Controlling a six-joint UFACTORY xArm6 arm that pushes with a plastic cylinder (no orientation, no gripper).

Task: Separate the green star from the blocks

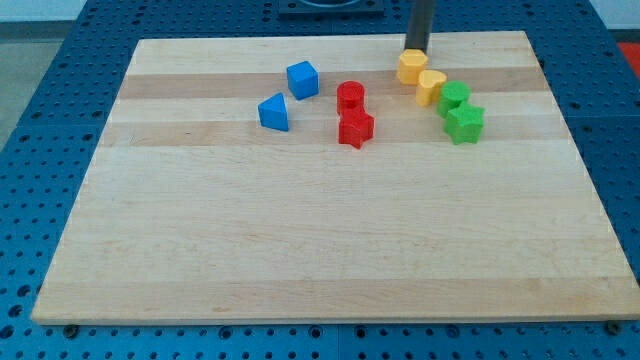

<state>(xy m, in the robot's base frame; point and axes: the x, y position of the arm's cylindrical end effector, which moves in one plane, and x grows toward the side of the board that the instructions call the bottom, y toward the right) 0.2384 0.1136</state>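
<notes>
Green star (465, 123) flat, no long axis, touching green block (454, 96)

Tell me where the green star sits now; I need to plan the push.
The green star sits at the view's upper right of the board, touching the other green block just above it, right of the yellow heart.

A pale wooden counter (330, 250) sits on a blue perforated surface (40, 120). A dark rod comes down from the view's top, and my tip (414, 49) rests just above a yellow hexagonal block (411, 67). Touching that block, toward the view's lower right, is a yellow heart-like block (432, 86), then a green block (455, 96) and the green star (464, 123). Left of these sit a red cylinder (350, 96) and red star (355, 128), touching. Further left are a blue cube (302, 79) and blue wedge (273, 112), slightly apart.
</notes>
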